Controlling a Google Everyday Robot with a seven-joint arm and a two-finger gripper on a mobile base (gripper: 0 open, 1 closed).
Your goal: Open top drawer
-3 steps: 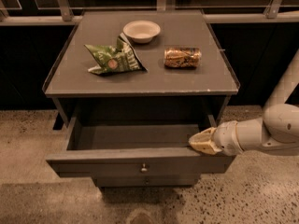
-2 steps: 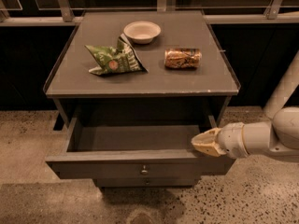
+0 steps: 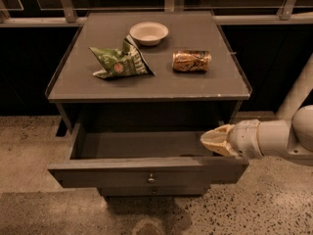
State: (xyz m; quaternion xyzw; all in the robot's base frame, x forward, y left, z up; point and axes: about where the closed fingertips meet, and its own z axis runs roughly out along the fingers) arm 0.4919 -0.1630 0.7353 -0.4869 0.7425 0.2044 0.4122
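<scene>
The top drawer [image 3: 112, 175] is a wide grey panel with a small round metal knob [image 3: 151, 178] at its centre. It stands pulled well out from under the grey cabinet top [image 3: 146, 84], and its inside shows bare and dark. My gripper [image 3: 211, 140] comes in from the right on a white arm [image 3: 274, 138]. It sits at the drawer's right end, just above the front panel's top edge. A second knob [image 3: 154, 190] shows on a lower front, mostly hidden beneath.
On the cabinet top lie a green chip bag [image 3: 120, 62], a white bowl [image 3: 148, 33] and a can on its side [image 3: 191, 61]. A railing [image 3: 68, 4] runs behind. Speckled floor [image 3: 29, 146] surrounds the cabinet.
My gripper has drifted slightly right and up along the drawer's right end. The drawer stays pulled out about as far as before.
</scene>
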